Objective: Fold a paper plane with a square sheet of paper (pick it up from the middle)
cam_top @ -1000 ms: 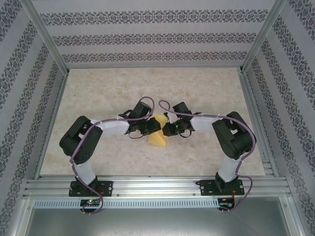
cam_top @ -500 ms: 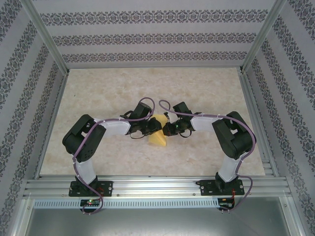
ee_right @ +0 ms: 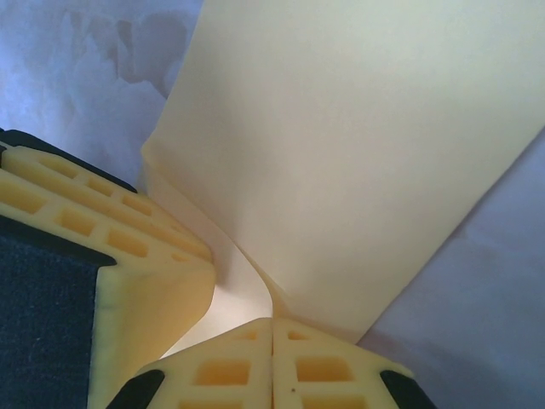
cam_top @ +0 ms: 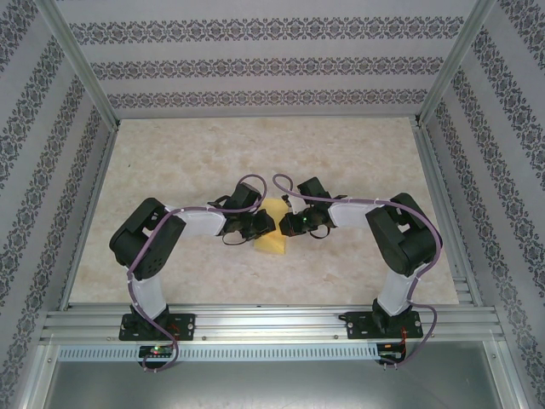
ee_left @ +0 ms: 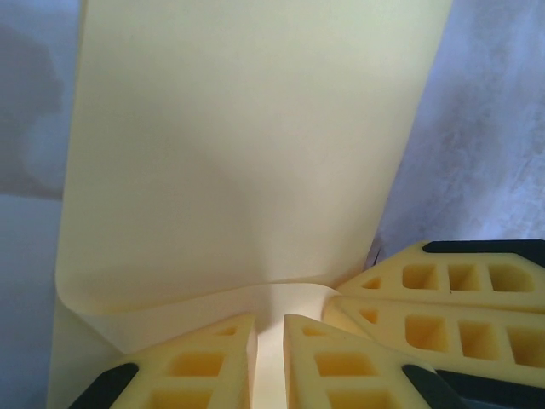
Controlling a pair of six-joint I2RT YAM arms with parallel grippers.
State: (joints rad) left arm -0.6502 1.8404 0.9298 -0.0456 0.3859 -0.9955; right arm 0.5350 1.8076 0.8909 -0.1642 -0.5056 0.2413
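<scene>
The square sheet of paper (cam_top: 273,244) is yellow and lies folded at mid-table, and both arms meet over it. In the left wrist view a broad flap of the paper (ee_left: 247,145) rises ahead and curls at its base. My left gripper (ee_left: 269,328) stands nearly shut, with a strip of that paper running through the narrow slit between its fingers. The right gripper's fingers (ee_left: 451,298) sit close on the right there. My right gripper (ee_right: 272,328) is shut tight, and the paper's curled fold (ee_right: 358,145) runs into its tips. From above, the left gripper (cam_top: 269,225) and the right gripper (cam_top: 285,227) almost touch.
The marbled tabletop (cam_top: 255,153) stretches wide behind and to both sides of the arms. Patterned walls (cam_top: 272,64) close in three sides, and an aluminium rail (cam_top: 272,322) runs along the near edge at the arm bases.
The left arm has shifted slightly, still close to the right gripper. Less of the yellow paper shows below the two grippers. Both grips look unchanged.
</scene>
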